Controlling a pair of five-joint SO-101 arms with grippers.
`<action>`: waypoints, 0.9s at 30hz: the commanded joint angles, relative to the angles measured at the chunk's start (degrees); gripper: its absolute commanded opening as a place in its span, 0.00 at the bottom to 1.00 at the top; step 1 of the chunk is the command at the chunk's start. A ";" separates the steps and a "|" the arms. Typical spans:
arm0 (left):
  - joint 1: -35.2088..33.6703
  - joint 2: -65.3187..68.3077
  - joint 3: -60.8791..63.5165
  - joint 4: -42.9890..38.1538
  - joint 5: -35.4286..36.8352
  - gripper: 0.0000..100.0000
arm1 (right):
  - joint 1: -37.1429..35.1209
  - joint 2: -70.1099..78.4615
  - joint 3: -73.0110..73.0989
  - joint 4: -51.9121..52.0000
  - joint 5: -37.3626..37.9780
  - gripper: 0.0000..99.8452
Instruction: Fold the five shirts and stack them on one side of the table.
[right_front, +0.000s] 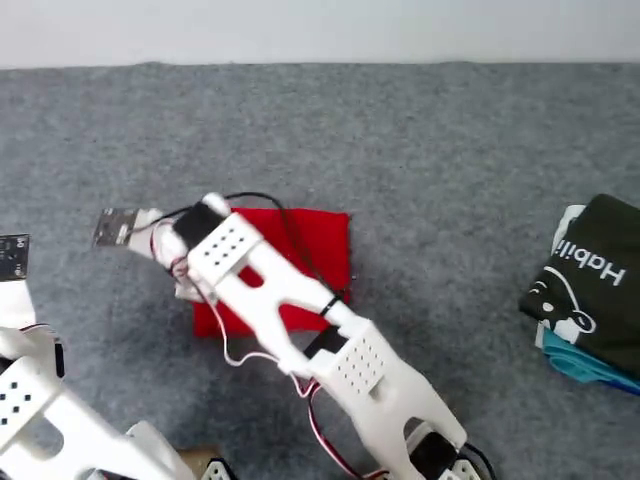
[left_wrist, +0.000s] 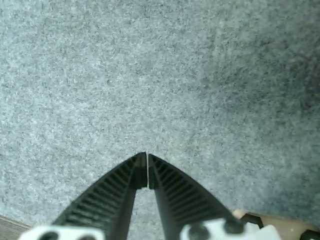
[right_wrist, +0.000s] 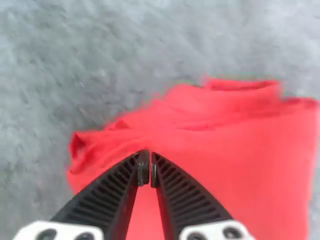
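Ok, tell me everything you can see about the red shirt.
The red shirt is plain soft cloth, folded into a rough rectangle, rumpled and layered at one end. It lies flat on the grey table near the middle. The right arm stretches over it, and the right gripper, jaws shut, sits at the rumpled end; whether it pinches cloth is unclear.

a robot test bench, probably in a lab

a desk (right_front: 450, 140) covered in grey felt-like cloth runs back to a plain white wall (right_front: 320, 30). the right arm (right_front: 350, 365) and left arm (right_front: 40, 410) are white plastic, with bare wires (right_front: 322, 432) and an exposed circuit board (right_front: 12, 255).
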 joint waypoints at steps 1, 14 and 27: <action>0.18 -1.14 -0.66 -0.44 -0.26 0.01 | 3.91 -1.01 -10.55 7.78 -0.53 0.01; 0.09 -1.14 -0.48 0.79 -0.26 0.01 | 9.98 -14.64 3.08 10.68 -22.24 0.01; 0.18 -1.14 -0.31 0.88 -0.26 0.01 | 12.53 -39.60 37.36 10.33 -50.20 0.25</action>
